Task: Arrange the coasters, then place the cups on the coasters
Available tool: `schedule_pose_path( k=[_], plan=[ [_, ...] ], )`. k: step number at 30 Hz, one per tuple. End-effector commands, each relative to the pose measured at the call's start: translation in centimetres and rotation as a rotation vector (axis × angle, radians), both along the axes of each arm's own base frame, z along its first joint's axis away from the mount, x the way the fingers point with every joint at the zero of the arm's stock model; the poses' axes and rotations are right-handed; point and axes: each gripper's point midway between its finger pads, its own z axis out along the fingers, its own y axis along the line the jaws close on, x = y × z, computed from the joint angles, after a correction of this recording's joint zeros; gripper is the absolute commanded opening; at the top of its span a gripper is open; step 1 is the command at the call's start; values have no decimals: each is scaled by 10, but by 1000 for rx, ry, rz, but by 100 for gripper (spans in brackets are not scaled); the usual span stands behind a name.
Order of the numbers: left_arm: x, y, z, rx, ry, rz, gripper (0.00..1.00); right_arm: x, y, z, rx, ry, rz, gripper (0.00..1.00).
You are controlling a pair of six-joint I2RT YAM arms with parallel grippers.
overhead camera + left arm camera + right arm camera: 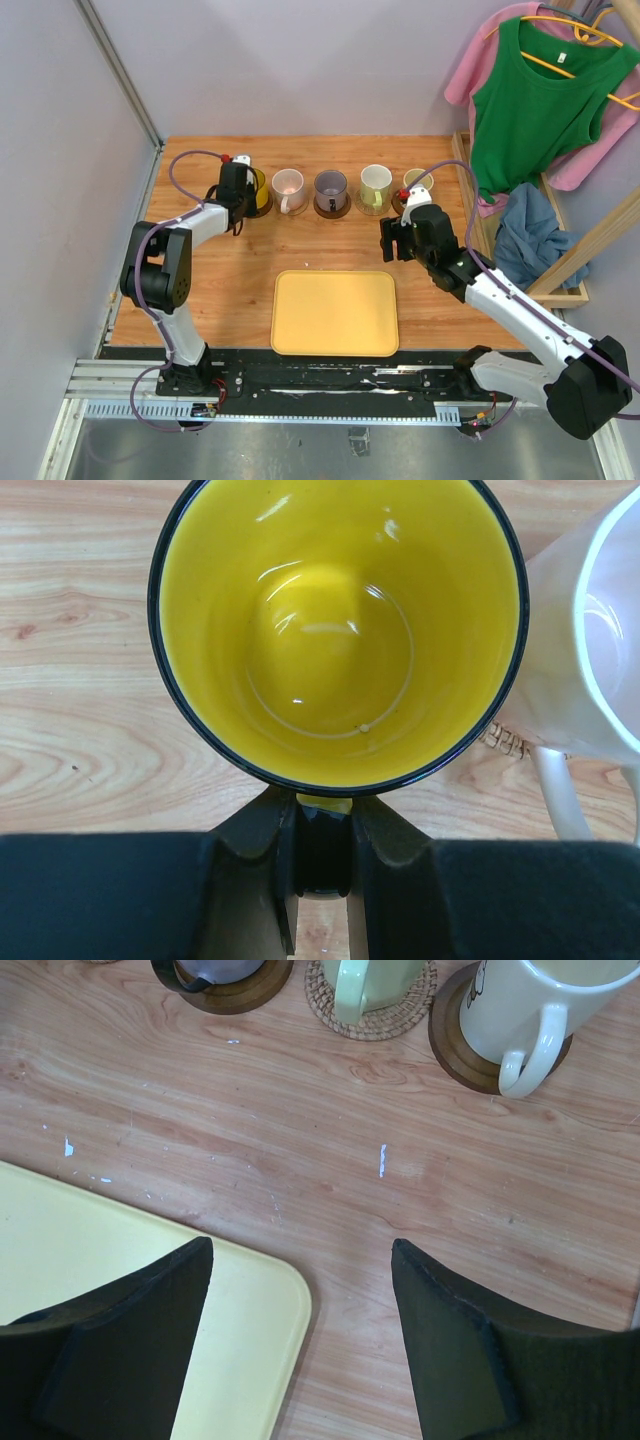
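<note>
**A:** Cups first. Where are they?

**B:** Five in a row along the far side of the table (200,270). From the left: yellow cup (258,182), pink cup (288,185), purple-grey cup (330,185), green-white cup (376,181), cream cup (416,179).

**A:** And the coasters?

**B:** One under each cup. Far-left brown coaster (264,208) shows below the yellow cup. I can't tell whether that cup's base touches it. Tan coaster (505,742) peeks out under the pink cup. Middle brown coaster (255,995) is under the purple-grey, woven coaster (395,1022) under the green-white, and right brown coaster (455,1055) under the cream. The cream cup's handle points toward the arms.

**A:** Left gripper?

**B:** The left gripper (323,820) is at the yellow cup's near side. Its fingers (262,840) are pinched on the handle, and a sliver of yellow shows between them. The wrist view looks straight down into the cup, with the pink cup just beside it on the right.

**A:** Right gripper?

**B:** The right gripper (300,1290) has its fingers (130,1340) spread wide and holds nothing. It hangs over bare wood between the cream cup and the far right corner of the yellow tray (90,1260).

**A:** Anything else?

**B:** The tray lies near the table's front edge, midway between the arms. A green top (535,100) hangs on a rack off to the right.
</note>
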Motion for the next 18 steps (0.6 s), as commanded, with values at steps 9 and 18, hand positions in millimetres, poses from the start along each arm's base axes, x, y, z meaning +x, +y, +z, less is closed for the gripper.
schedule_pose_path(
  k=[9, 18],
  plan=[
    [21, 2, 17, -10, -93, 22, 0, 10, 4, 13, 41, -17, -11, 73],
    [16, 7, 12, 2, -81, 47, 1, 9, 6, 9, 45, -2, -1, 73]
  ],
)
